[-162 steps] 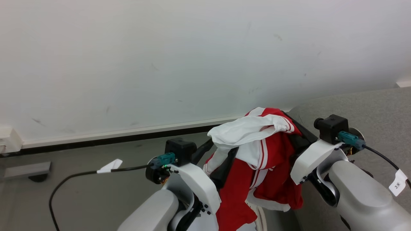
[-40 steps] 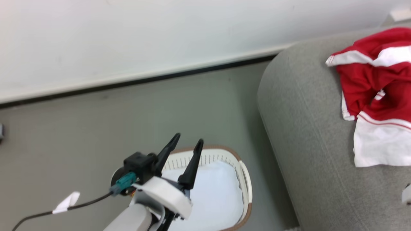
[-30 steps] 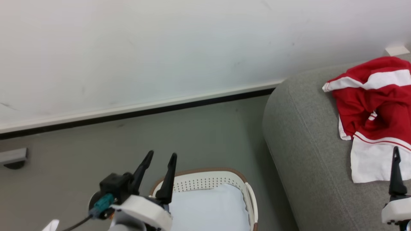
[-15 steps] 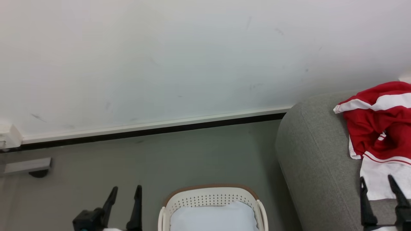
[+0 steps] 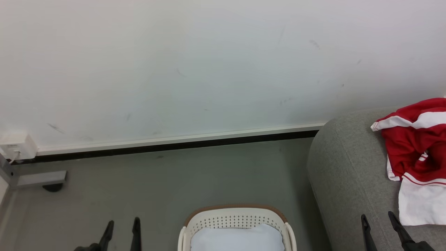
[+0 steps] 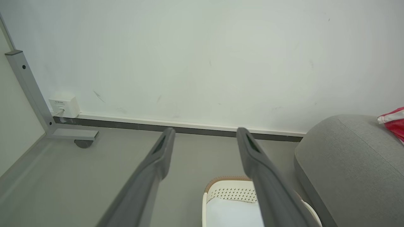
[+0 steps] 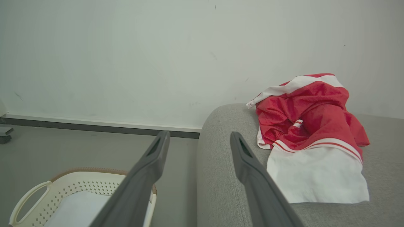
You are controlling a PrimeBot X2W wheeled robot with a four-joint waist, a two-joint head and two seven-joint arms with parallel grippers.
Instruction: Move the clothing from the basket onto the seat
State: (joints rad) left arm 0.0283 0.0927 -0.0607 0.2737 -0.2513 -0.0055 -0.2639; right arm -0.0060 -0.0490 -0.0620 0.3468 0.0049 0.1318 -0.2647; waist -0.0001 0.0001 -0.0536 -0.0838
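Note:
The red and white clothing (image 5: 416,157) (image 7: 311,126) lies bunched on the grey seat (image 5: 345,174) (image 7: 227,170) (image 6: 350,151), just past its rounded arm. On the floor beside the seat stands the cream basket (image 5: 237,223) (image 7: 79,189) (image 6: 230,194), holding a pale white lining pad (image 5: 237,240). My left gripper (image 5: 121,226) (image 6: 203,138) is open and empty, low at the left of the basket. Over the seat's near part my right gripper (image 5: 378,223) (image 7: 199,140) is open and empty, short of the clothing.
A white wall (image 5: 209,69) with a dark skirting strip runs behind. A grey metal frame foot (image 5: 38,179) and a white wall socket (image 5: 15,146) sit at the far left. Grey floor (image 5: 174,181) lies between wall and basket.
The clothing, held up between both grippers 5.4 s ago, now lies on the seat. Both arms have drawn back low in the head view, open; the camera has shifted.

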